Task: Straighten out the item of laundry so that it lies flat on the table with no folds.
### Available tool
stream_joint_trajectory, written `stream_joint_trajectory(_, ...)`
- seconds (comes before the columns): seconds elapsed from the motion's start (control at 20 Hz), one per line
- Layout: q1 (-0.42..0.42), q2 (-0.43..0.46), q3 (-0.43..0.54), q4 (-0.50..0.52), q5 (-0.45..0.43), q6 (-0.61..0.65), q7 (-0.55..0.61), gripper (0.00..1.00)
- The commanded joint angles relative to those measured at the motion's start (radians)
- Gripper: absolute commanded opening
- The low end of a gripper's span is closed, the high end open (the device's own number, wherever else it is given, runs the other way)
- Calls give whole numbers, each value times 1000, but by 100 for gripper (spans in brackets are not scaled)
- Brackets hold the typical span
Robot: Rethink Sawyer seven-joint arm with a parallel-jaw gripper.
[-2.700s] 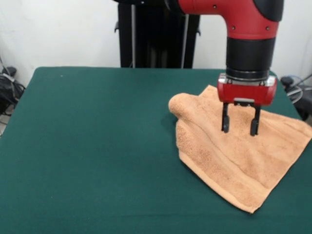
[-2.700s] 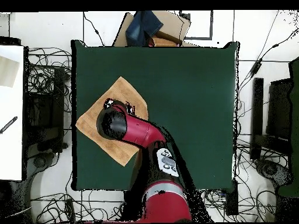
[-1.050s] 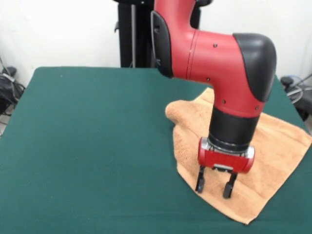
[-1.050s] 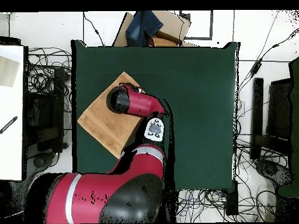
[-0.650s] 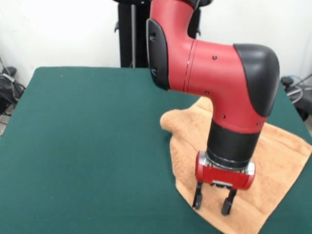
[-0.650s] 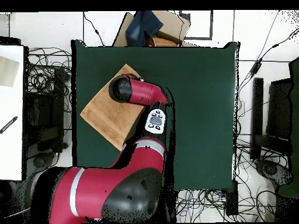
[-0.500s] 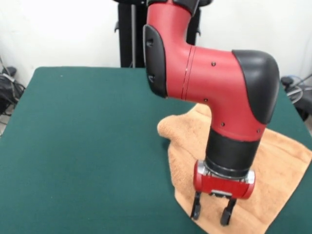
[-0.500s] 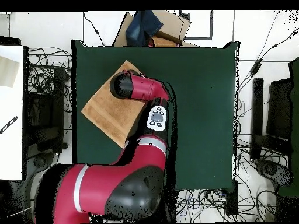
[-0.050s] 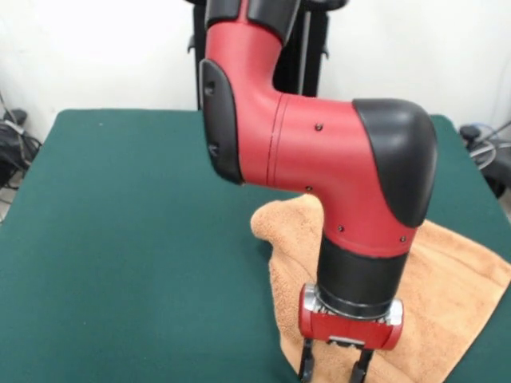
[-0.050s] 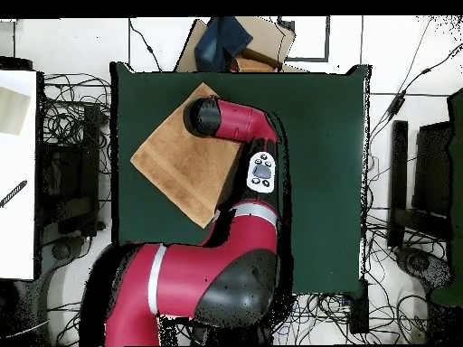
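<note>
Table point(image 9: 120, 239): dark green felt top | Hand towel point(image 9: 455, 287): orange-tan terry, right side of table in front view, left edge bunched | End effector point(image 9: 334, 369): fingers apart, tips down at towel's near edge

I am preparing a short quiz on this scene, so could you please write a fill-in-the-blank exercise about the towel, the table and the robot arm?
1. The towel is orange-tan, and the table under it is dark ____.
2. In the front view, the gripper is at the ____ edge of the picture.
3. In the overhead view, the towel lies on the ____ half of the table.
4. The arm is red and ____.

Missing words: green; bottom; left; black
</note>
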Motion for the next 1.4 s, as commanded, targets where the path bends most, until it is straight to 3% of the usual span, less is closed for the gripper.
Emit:
stream_joint_trajectory(0.05, -33, 76, 125, 6, -85, 27, -70, 100)
stream_joint_trajectory(0.4, -21, 35, 115, 69, -110, 15, 2, 100)
stream_joint_trajectory(0.65, 11, -203, 87, 322, -119, 18, 59, 100)
stream_joint_trajectory(0.85, -8, -291, 116, 412, -124, 22, 49, 100)
stream_joint_trajectory(1.2, -29, -302, 139, 431, -131, 8, 44, 100)
stream_joint_trajectory(1.4, -48, -253, 159, 410, -81, 138, 63, 100)
